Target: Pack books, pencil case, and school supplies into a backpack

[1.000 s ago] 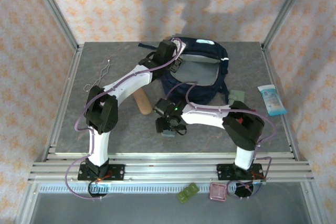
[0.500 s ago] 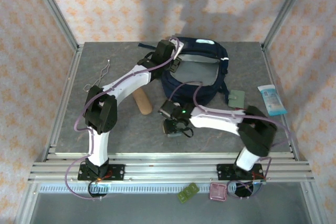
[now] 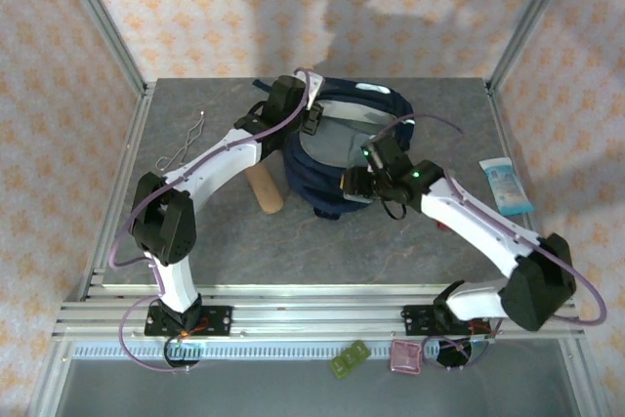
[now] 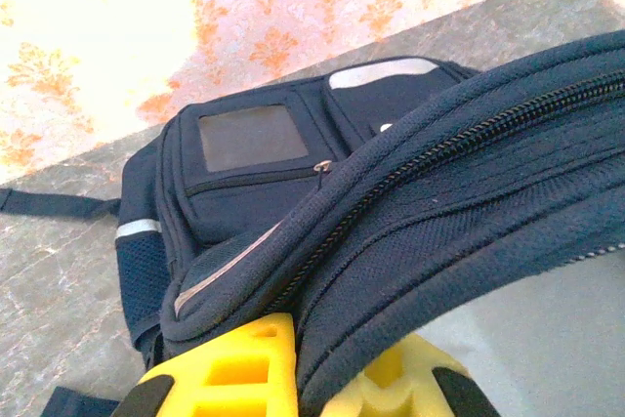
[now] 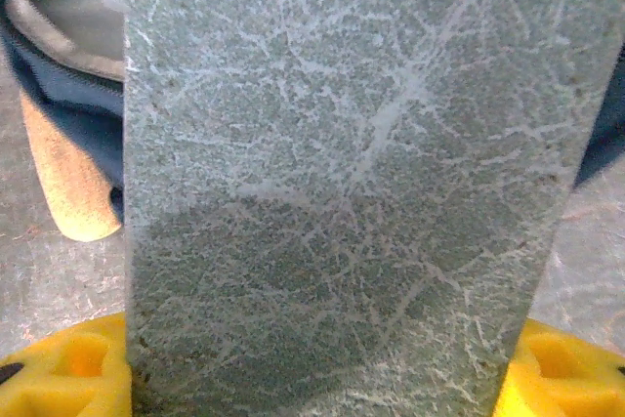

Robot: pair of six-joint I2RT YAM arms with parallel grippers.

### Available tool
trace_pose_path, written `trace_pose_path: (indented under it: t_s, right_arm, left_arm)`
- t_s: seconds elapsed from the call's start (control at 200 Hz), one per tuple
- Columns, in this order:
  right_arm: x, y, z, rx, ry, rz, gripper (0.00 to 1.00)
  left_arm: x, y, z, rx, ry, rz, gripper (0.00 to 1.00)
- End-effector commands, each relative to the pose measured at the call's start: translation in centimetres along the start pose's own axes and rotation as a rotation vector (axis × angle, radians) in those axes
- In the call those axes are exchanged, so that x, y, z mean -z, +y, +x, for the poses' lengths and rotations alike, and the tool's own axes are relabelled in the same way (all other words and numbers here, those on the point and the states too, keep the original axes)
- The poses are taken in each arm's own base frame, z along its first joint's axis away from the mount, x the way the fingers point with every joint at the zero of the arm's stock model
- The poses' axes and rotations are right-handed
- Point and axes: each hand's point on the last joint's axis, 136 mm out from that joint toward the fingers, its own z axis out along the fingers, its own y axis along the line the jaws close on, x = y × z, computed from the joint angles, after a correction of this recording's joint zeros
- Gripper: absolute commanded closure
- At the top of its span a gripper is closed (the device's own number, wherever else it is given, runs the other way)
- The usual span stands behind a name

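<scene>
Two arms meet at the navy backpack (image 3: 311,171) toward the far edge of the surface (image 3: 225,241): the left end effector (image 3: 312,122) pinches its zippered rim, the right end effector (image 3: 357,186) clamps a grey flat case (image 5: 342,192) at the near lip, and a tan oblong case (image 3: 265,189) lies just left on open surface.

The backpack (image 4: 420,212) is matt navy woven cloth with mesh panels, a toothed zip and a shiny grey stripe. The case (image 5: 342,192) looks like matt grey-green leather, crackled with pale veins. The tan case (image 5: 61,178) looks fuzzy, like suede. The tabletop (image 3: 391,246) is matt grey with stone-like veins. The left hand (image 4: 337,339) has smooth yellow plastic fingers (image 4: 244,383).
</scene>
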Motion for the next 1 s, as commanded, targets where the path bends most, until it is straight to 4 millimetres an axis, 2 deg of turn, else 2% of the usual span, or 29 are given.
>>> trace_pose_path:
  t_s: [0.0, 0.11, 0.21, 0.31, 0.4, 0.541, 0.761, 0.821, 0.886, 0.951, 0.996]
  right_arm:
    - [-1.6, 1.9, -2.6, 0.012, -0.004, -0.098, 0.58]
    - [-4.0, 2.8, -4.0, 0.038, 0.055, -0.093, 0.57]
    - [-5.3, 2.8, -6.4, 0.005, 0.043, -0.069, 0.54]
    - [-6.0, 1.2, -8.6, -0.072, 0.024, -0.024, 0.42]
    - [-6.1, -0.2, -9.8, -0.115, -0.006, 0.034, 0.34]
    - [-4.6, 0.3, -10.1, -0.125, -0.051, 0.000, 0.27]
    - [-3.4, -1.0, -7.5, -0.123, -0.056, -0.007, 0.19]
    - [-3.1, -1.7, -7.1, -0.133, -0.068, 0.021, 0.20]
    - [-2.1, -1.0, -6.8, -0.135, -0.102, -0.043, 0.27]
    - [-1.5, -0.1, -5.9, -0.135, -0.102, -0.122, 0.38]
    - [-1.7, 0.4, -4.8, -0.132, -0.080, -0.155, 0.51]
  left_arm:
    - [4.2, -1.1, -8.2, 0.095, -0.268, 0.089, 1.00]
    - [4.5, -1.4, -8.1, 0.106, -0.271, 0.104, 1.00]
    - [4.9, -1.8, -8.1, 0.104, -0.273, 0.119, 1.00]
    - [5.4, -1.9, -7.7, 0.110, -0.275, 0.120, 1.00]
    - [5.5, -2.0, -7.2, 0.113, -0.271, 0.124, 1.00]
    - [5.3, -2.3, -6.5, 0.121, -0.255, 0.134, 1.00]
    - [5.1, -3.1, -5.8, 0.130, -0.243, 0.157, 1.00]
    - [5.0, -3.4, -5.8, 0.129, -0.240, 0.164, 1.00]
    - [5.0, -3.7, -5.7, 0.127, -0.239, 0.168, 1.00]
    - [5.0, -3.8, -5.6, 0.126, -0.235, 0.169, 1.00]
    - [5.0, -4.0, -5.5, 0.125, -0.233, 0.172, 1.00]
